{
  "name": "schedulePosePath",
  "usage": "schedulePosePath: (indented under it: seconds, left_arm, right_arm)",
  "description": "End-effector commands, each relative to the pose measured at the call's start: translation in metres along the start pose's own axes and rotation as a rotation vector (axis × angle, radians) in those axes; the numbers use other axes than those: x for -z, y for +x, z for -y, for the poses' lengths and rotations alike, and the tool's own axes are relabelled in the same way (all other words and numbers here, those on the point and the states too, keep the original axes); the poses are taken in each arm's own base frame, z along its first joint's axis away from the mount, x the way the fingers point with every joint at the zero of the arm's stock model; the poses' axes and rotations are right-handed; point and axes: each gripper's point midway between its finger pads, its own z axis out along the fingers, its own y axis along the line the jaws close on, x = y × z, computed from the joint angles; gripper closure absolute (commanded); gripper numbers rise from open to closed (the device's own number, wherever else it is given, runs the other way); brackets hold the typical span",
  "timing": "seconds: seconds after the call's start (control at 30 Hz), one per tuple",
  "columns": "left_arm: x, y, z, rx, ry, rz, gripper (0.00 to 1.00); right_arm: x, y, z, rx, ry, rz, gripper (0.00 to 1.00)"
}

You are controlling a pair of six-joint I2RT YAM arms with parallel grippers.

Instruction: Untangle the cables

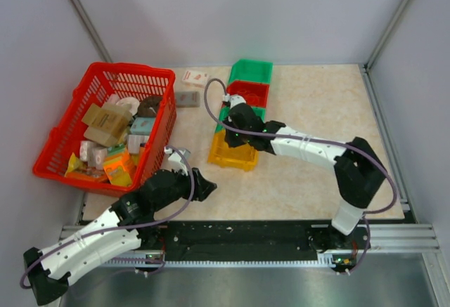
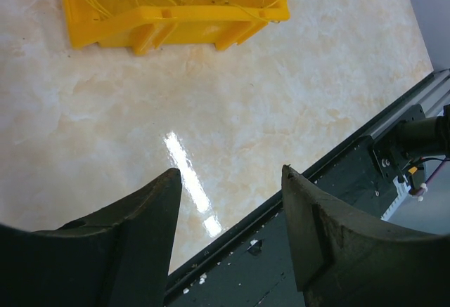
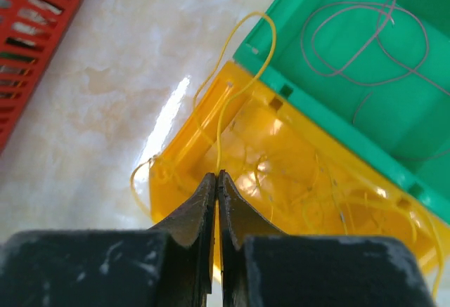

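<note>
Pinching one yellow cable point(image 3: 219, 138), the right jaws meet.

No wording is legible; print on the packets point(image 1: 107, 123) in the red basket point(image 1: 131, 71) is too small.

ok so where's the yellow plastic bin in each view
Top external: the yellow plastic bin is mid-table, nearest in the row of bins.
Left wrist: the bin lies along the top edge, left of centre.
Right wrist: the bin fills the centre, behind the right gripper, shut on a thin yellow cable.
Shared landmark: the beige marbled tabletop.
</note>
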Motion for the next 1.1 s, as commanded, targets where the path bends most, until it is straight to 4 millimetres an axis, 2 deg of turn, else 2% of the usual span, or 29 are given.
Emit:
schedulePosePath:
  seconds: [0.0, 0.17, 0.4, 0.5, 0.6, 0.73, 0.77, 0.8, 0.83, 0.97, 1.03, 1.07]
  left_arm:
    - [-0.001, -0.008, 0.005, 0.009, 0.021, 0.030, 0.37]
    - [-0.004, -0.008, 0.010, 0.014, 0.036, 0.016, 0.37]
    - [-0.004, -0.011, 0.015, 0.021, 0.051, 0.019, 0.37]
    - [-0.005, -0.013, 0.015, 0.014, 0.046, 0.023, 0.37]
    - [-0.008, -0.014, 0.016, 0.000, 0.047, 0.017, 0.37]
    - [-0.015, -0.023, 0.026, -0.033, 0.065, 0.009, 0.35]
    - [-0.018, -0.028, 0.029, -0.042, 0.066, 0.012, 0.25]
    - [-0.019, -0.032, 0.039, -0.048, 0.107, 0.006, 0.05]
    - [-0.024, -0.036, 0.043, -0.050, 0.110, -0.001, 0.02]
    - [-0.038, -0.068, 0.062, -0.041, 0.165, 0.044, 0.02]
    - [-0.046, -0.081, 0.070, -0.048, 0.192, 0.075, 0.05]
    - [-0.052, -0.084, 0.068, -0.057, 0.178, 0.081, 0.08]
  right_arm:
    - [0.054, -0.031, -0.021, 0.012, -0.127, 0.147, 1.00]
    - [0.070, -0.012, -0.008, 0.004, -0.111, 0.130, 1.00]
    - [0.077, 0.019, 0.003, -0.021, -0.102, 0.076, 1.00]
    - [0.087, 0.022, 0.005, -0.025, -0.113, 0.092, 1.00]
    - [0.102, 0.012, -0.004, -0.019, -0.162, 0.122, 1.00]
    - [0.124, -0.018, -0.022, -0.042, -0.238, 0.190, 1.00]
    - [0.129, -0.025, -0.031, -0.065, -0.277, 0.199, 1.00]
    - [0.132, -0.031, -0.036, -0.088, -0.291, 0.213, 1.00]
    - [0.136, -0.037, -0.041, -0.110, -0.315, 0.225, 1.00]
    - [0.146, -0.054, -0.053, -0.186, -0.363, 0.262, 1.00]
    - [0.151, -0.060, -0.054, -0.215, -0.371, 0.281, 1.00]
    - [0.154, -0.064, -0.055, -0.228, -0.376, 0.289, 1.00]
